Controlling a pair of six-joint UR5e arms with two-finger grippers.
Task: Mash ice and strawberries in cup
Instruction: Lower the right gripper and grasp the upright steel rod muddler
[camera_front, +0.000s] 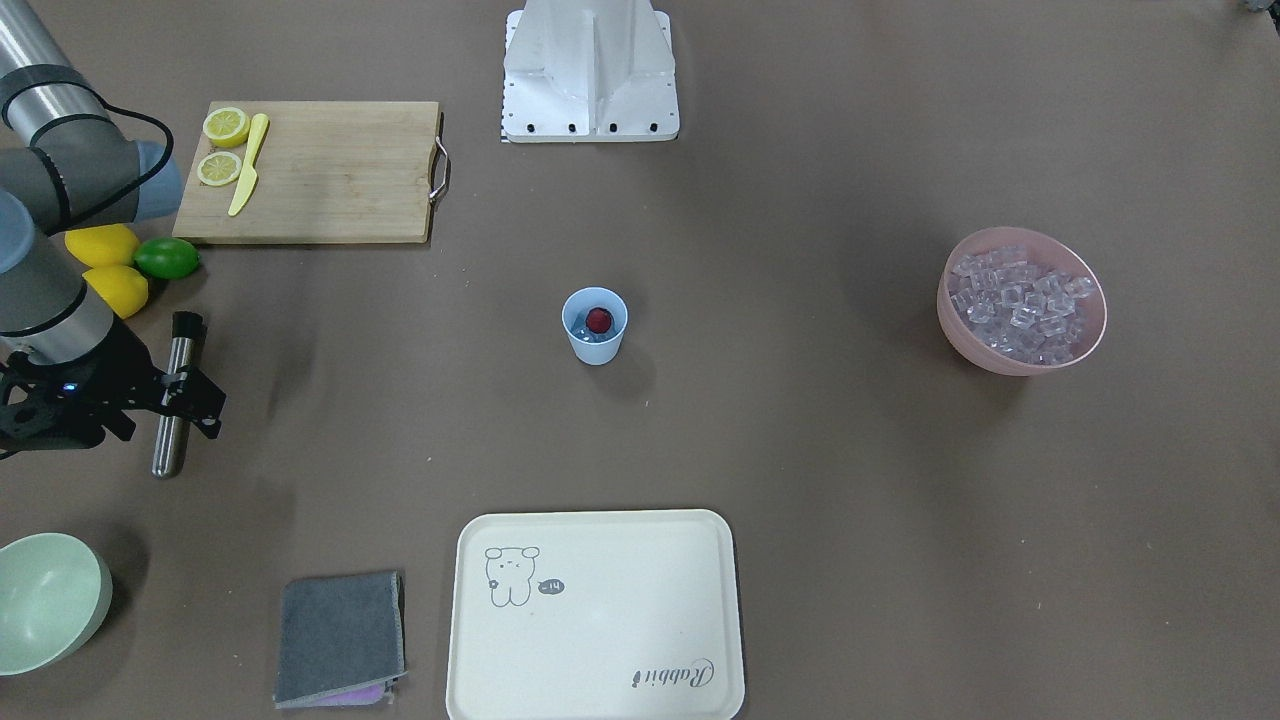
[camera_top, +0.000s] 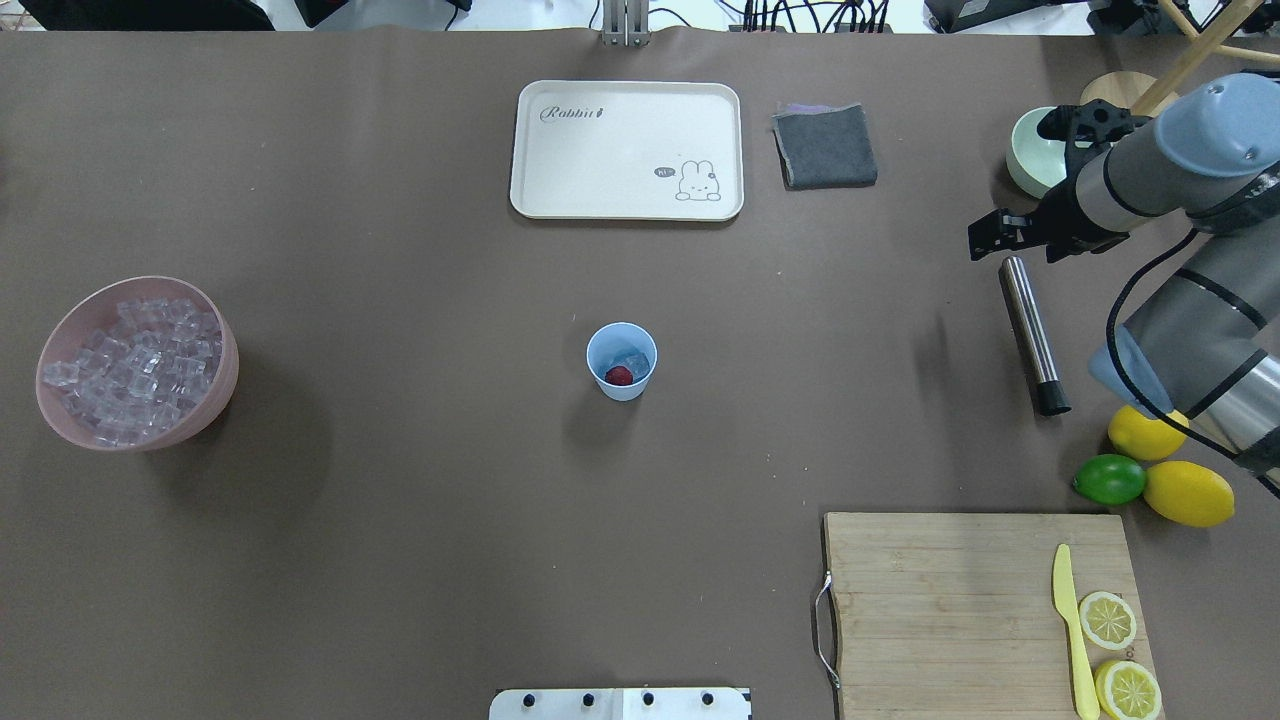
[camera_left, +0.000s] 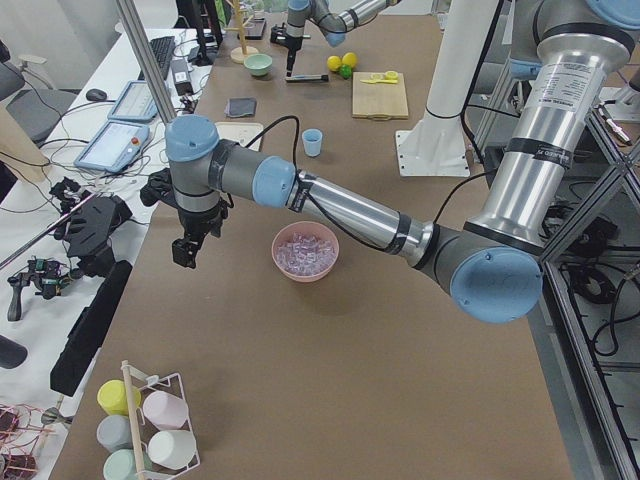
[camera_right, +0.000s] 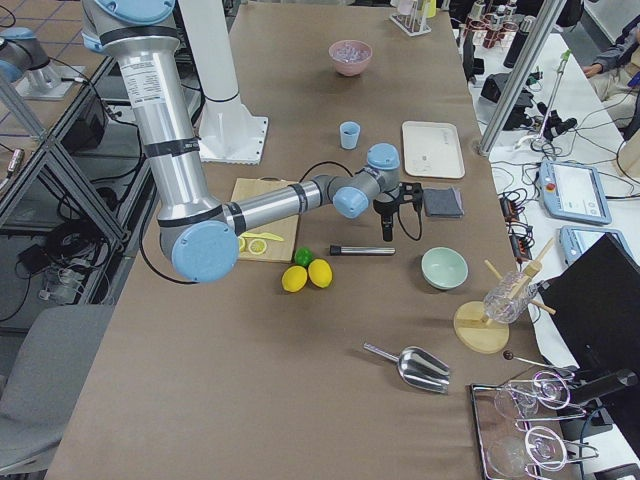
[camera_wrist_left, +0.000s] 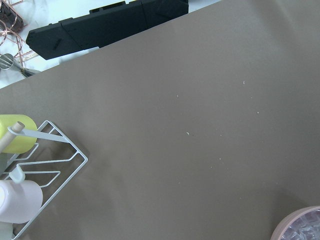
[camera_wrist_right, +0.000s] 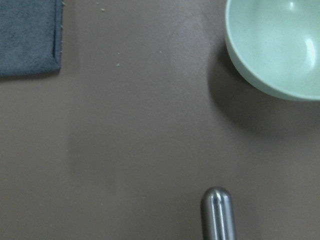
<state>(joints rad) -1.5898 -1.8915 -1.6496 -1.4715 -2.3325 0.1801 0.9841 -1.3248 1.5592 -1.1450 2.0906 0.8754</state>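
Cream tray (camera_front: 600, 640) in front; one cup mid-table

One light-blue cup (camera_front: 595, 345) stood mid-table, holding one strawberry (camera_front: 599, 320) and a few ice cubes (camera_front: 581, 329). Many more filled one pink bowl (camera_front: 1000, 362). Right gripper (camera_front: 185, 392) hovered over one steel muddler (camera_front: 168, 445); left gripper (camera_left: 187, 250) pointed down near the bowl. Neither grip could be judged.

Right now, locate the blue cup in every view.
Front-facing: cup at centre, above the cream tray.
Overhead: cup at centre, below the tray.
Left: cup upper middle, right of the tray.
Right: cup upper middle, left of the tray.
Both wrist views: not in view.
Shared landmark: the tray.
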